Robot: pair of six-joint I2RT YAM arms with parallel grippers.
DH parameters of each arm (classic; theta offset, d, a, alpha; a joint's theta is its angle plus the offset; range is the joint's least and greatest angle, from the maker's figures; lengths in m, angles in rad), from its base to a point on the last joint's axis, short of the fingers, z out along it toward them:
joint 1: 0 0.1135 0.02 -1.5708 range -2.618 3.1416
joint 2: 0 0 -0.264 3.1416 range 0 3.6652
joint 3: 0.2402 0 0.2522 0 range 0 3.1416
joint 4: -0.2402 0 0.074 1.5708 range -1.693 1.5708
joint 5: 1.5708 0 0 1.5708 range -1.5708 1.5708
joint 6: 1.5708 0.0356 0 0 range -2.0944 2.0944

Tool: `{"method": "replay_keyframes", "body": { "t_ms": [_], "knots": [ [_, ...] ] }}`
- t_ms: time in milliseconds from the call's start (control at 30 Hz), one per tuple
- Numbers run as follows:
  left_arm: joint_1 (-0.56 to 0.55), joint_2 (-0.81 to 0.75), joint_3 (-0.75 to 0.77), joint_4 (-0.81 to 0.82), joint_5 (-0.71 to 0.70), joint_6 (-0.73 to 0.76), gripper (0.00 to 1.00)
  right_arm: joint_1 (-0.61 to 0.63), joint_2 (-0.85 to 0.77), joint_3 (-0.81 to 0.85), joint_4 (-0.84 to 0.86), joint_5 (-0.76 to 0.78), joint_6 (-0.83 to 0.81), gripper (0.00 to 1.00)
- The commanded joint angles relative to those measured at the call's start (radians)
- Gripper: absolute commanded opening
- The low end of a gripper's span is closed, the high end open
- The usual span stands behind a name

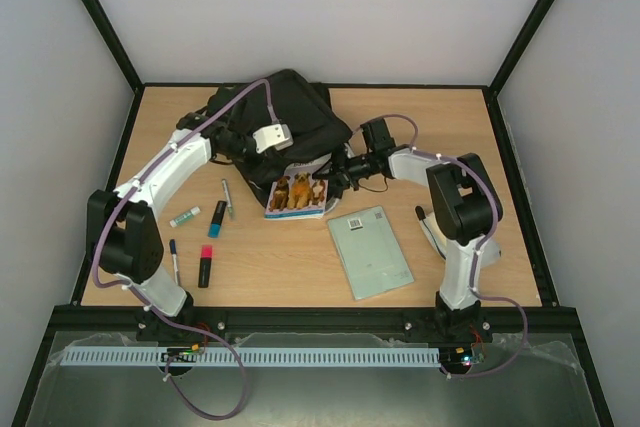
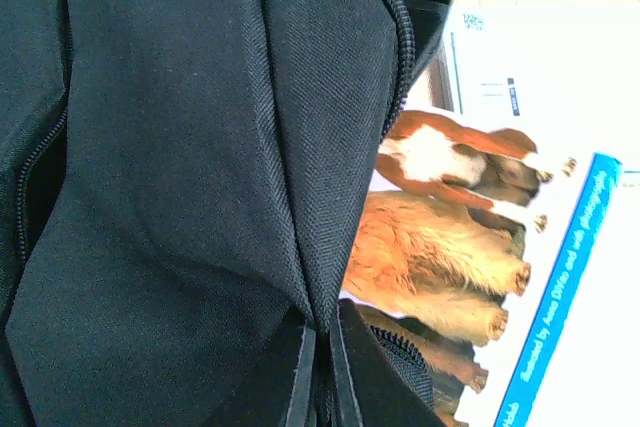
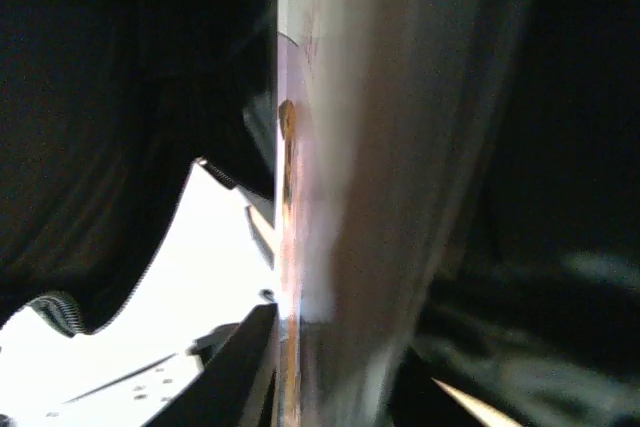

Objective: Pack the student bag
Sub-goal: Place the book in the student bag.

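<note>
The student bag, a large black backpack, lies at the back middle of the table. My left gripper is shut on a fold of the bag's black fabric beside the zip, holding the opening's edge up. A book with dogs on its cover lies flat with its far end under that raised edge. My right gripper is shut on the book's right edge. In the right wrist view the book stands edge-on between the fingers, with dark bag fabric around it.
A pale green notebook lies in front of the right arm. Left of the book lie a pen, a green-white stick, a blue highlighter, a red highlighter and a blue pen.
</note>
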Motion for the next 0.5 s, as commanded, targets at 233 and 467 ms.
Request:
{"method": "replay_keyframes", "body": {
  "t_ms": [233, 467],
  "knots": [
    [-0.008, -0.046, -0.008, 0.025, 0.021, 0.041, 0.02, 0.004, -0.022, 0.107, -0.225, 0.233, -0.247, 0.63],
    [0.004, -0.049, -0.017, 0.042, 0.029, 0.011, 0.02, 0.004, -0.157, 0.064, -0.347, 0.4, -0.454, 0.77]
  ]
}}
